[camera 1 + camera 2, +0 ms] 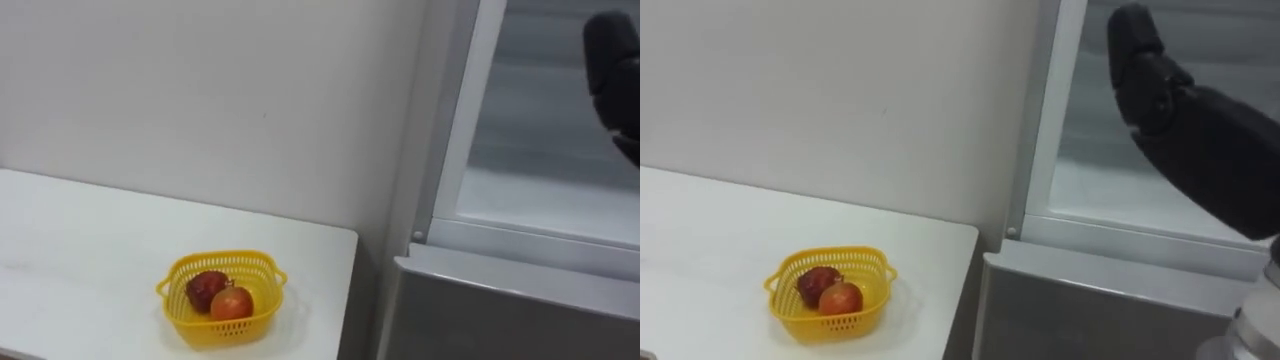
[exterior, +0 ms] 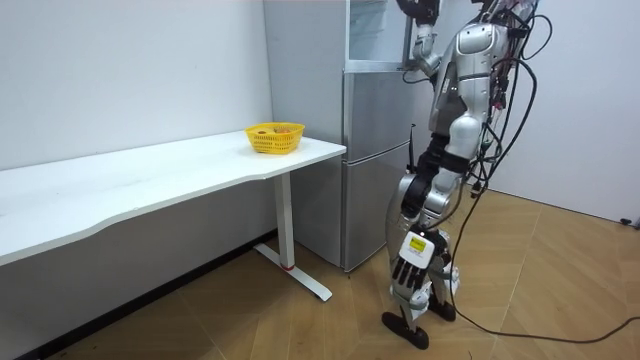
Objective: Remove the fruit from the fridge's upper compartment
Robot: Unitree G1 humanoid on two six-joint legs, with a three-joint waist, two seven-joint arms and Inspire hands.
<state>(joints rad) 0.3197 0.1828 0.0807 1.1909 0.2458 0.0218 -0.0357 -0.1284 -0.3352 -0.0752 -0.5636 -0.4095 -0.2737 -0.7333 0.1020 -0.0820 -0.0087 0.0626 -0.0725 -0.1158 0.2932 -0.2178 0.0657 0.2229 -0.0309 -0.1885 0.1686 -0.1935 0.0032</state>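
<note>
Standing close before the grey fridge, with the white table to its left, the robot holds its right arm high, as we see in the room view. The right hand is up in front of the open upper compartment, above its pale shelf. The right eye view gives us that hand with its dark palm slanting down to the right. The left eye view catches a dark part of it at the right border. We cannot tell whether the hand's fingers are spread or closed, but they hold nothing. Below the compartment the grey lower door is closed.

The room view adds the left hand, hanging beside the thigh with fingers loose and straight, holding nothing.

On the table, near its right edge and the wall, sits a yellow basket with 2 fruits touching: 1 dark red fruit on the left and 1 orange-red fruit nearer us.
</note>
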